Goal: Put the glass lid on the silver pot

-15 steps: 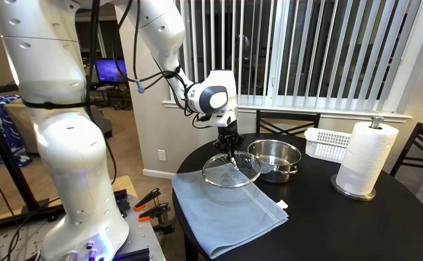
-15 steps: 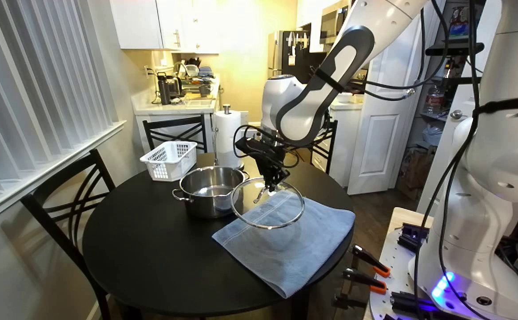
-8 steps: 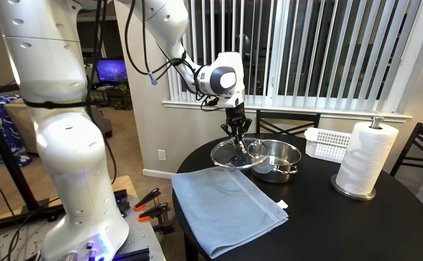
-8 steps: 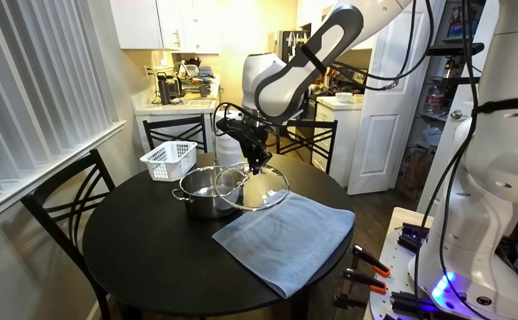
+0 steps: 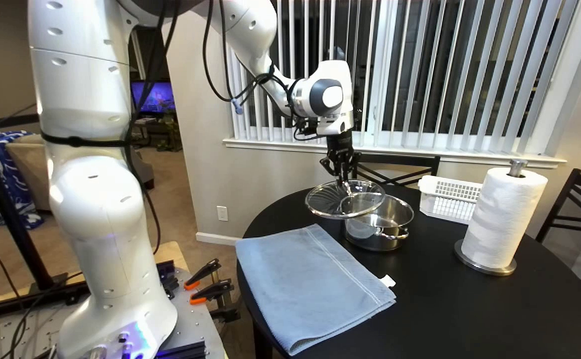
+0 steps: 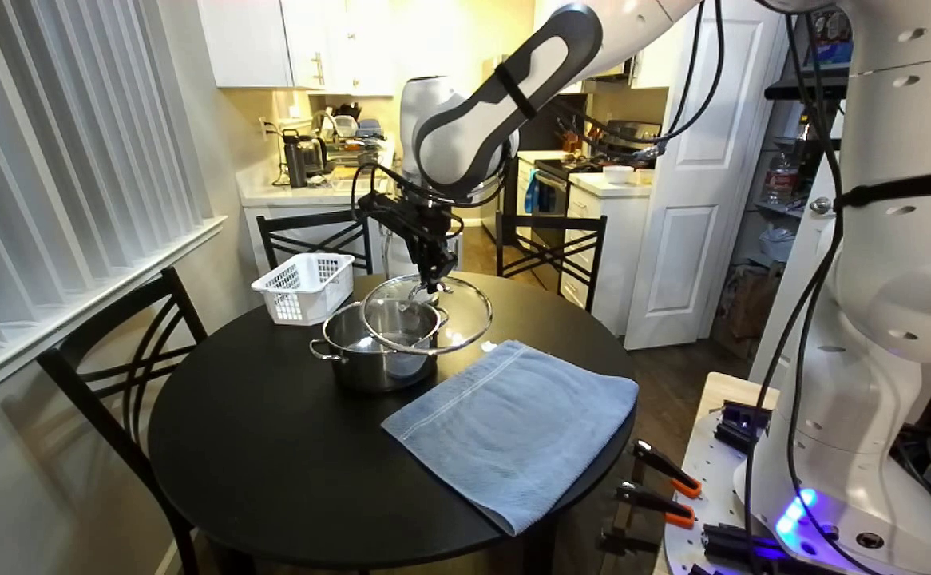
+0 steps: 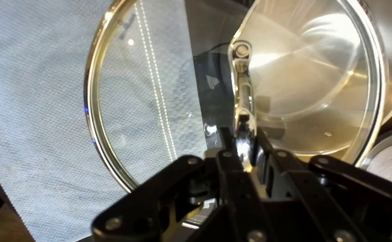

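- Gripper: positioned over the table, pointing down; fingers narrow, clamped on the handle of the lid, one finger on each side.
- Lid: suspended from the gripper by this metal handle. Held above the pot and to one side, off-centre. In the wrist view, part of the glass overlaps the pot's mouth; the remainder overlaps the cloth and the table. The gap in height between lid and pot cannot be read.
- Pot: upright on the table, mouth upward, with side handles; its inside shows through the glass.
- Cloth: laid flat on the table near the pot, stitched line along one side.
- Basket: white, on the table; the pot stands between it and the cloth.
- Paper roll: upright on its stand, near the basket.
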Tool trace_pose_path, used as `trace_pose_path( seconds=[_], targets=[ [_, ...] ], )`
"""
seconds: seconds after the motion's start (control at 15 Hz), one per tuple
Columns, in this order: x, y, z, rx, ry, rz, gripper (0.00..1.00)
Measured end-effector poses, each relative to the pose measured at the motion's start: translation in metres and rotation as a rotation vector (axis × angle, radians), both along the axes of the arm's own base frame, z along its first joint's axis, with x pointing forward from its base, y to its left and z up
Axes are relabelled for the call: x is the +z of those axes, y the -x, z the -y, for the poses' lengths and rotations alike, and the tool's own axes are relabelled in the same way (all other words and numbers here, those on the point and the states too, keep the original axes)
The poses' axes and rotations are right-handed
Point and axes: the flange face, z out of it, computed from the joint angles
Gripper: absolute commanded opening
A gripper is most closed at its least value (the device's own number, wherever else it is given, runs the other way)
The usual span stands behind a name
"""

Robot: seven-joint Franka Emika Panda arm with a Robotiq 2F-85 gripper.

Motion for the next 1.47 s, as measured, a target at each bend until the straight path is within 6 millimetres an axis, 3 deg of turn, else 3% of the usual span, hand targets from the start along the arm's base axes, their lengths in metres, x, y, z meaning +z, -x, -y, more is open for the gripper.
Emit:
trace_pose_path(
  seconds=[0.47,0.93,1.13,1.47],
  targets=[
    [0.005,-0.054,-0.002,-0.059,-0.061,0.035,0.07],
    [0.027,-0.090,0.010,-0.146,-0.047,-0.006,0.07],
    [0.018,-0.104,0.017,-0.198,-0.033,-0.042,0.07],
    [-0.020,-0.125,0.024,-0.230,-0.014,-0.097,0.07]
  ],
)
